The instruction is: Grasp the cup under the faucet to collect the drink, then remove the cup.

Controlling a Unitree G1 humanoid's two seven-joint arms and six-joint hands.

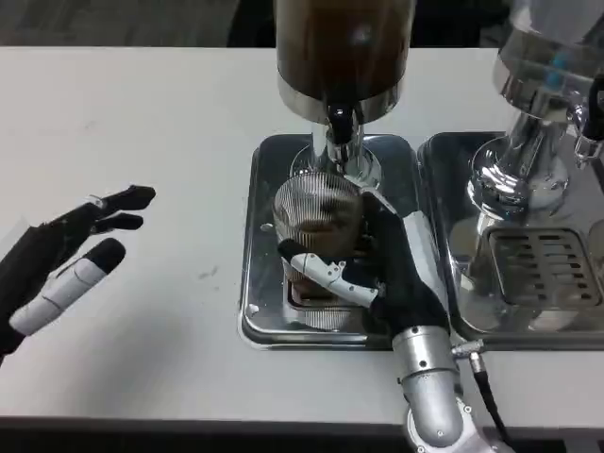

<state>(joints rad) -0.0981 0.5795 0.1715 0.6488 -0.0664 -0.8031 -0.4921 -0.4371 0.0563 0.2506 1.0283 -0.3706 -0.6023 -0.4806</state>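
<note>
My right hand [377,260] is wrapped round the cup [316,222], which sits on the tray [260,283] right under the faucet [338,127]. Left hand [66,260] spread, idle above table. Collecting step, I'd say; next, lift cup out level.

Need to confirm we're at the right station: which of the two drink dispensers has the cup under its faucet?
The dark-filled dispenser, not the clear dispenser; the right robot hand grips the cup there.

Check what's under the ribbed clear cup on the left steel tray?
The ribbed clear cup, held by the right hand, stands on the left steel drip tray, over its slotted grate and below the dispenser's black faucet. The cup and fingers cover most of the grate.
</note>
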